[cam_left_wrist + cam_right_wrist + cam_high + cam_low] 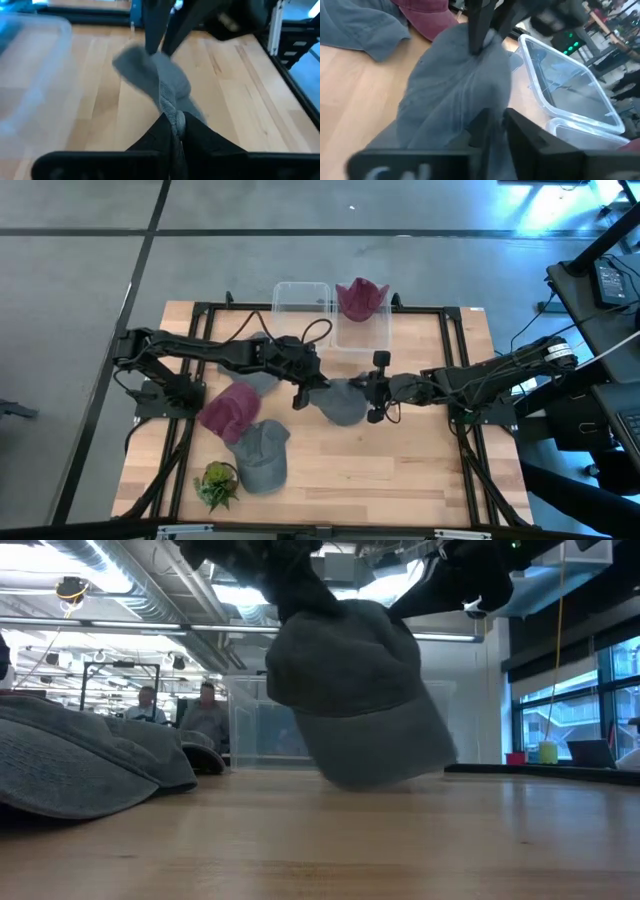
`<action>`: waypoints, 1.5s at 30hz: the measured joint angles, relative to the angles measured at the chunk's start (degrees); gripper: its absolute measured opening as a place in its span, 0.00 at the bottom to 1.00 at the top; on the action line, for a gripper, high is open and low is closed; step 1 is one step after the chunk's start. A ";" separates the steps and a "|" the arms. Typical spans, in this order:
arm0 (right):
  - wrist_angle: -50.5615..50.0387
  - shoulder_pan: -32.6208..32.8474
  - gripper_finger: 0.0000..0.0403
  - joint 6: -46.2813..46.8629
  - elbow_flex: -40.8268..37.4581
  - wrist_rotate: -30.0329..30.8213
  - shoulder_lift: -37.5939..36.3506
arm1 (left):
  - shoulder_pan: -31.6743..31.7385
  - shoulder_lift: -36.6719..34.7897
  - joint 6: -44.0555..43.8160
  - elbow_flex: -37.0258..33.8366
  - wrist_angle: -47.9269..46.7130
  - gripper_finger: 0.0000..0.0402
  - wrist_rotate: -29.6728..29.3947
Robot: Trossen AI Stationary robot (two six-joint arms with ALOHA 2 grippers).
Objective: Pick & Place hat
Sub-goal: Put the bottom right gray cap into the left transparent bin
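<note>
- The wooden table [400, 470] carries several hats; the two clear bins [302, 298] stand at its far edge, one already with a maroon hat [361, 297] in it, and I judge those bins to be your likely drop place.
- The grey cap [343, 402] you are working sits at mid-table, between the two arms. In the low view it hangs lifted, with only its lower edge near or on the wood.
- Leave the spare grey cap [262, 454], the other maroon hat [231, 409] and the small plant [218, 484] on the near-left side alone; keep your path away from them.
- Your left gripper [300, 388] is clamped on a fold of the cap's cloth at its left edge; the left wrist view shows the fingers pinched together on it.
- Your right gripper [374, 402] is opening to let go of the cap's opposite side; the right wrist view shows cloth still between its fingers.
- Let the right gripper release, then move the left arm alone, so the cloth neither stretches nor slips, and raise it clear of the wood before you travel toward the bins.
</note>
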 joint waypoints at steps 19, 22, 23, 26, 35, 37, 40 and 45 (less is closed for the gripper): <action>-38.93 0.00 0.62 19.22 11.63 1.63 -6.56 | 2.89 -0.43 18.41 36.62 -43.03 0.06 -7.31; -41.46 -0.13 0.62 21.52 11.63 1.22 -8.85 | 4.81 -0.49 22.54 40.91 -47.50 0.06 -14.47; -41.50 -0.13 0.62 22.00 11.63 1.22 -9.63 | 5.89 -0.49 23.82 41.72 -48.34 0.06 -15.78; -41.48 -0.13 0.62 22.80 11.65 1.19 -11.49 | 10.12 -0.49 29.14 42.86 -49.79 0.06 -16.61; -41.28 -0.13 0.62 23.64 11.65 1.22 -12.48 | 23.00 2.07 42.01 42.92 -49.55 0.06 -13.34; -41.28 -0.13 0.62 23.60 11.65 1.22 -12.30 | 25.10 3.43 43.62 42.92 -49.01 0.06 -11.07; -40.92 -0.49 0.62 23.48 11.65 1.18 -11.86 | 27.37 6.53 45.73 42.92 -47.56 0.06 -10.31; -39.42 -1.44 0.62 23.52 9.96 1.16 -11.39 | 30.09 12.34 47.64 42.90 -46.37 0.06 -11.58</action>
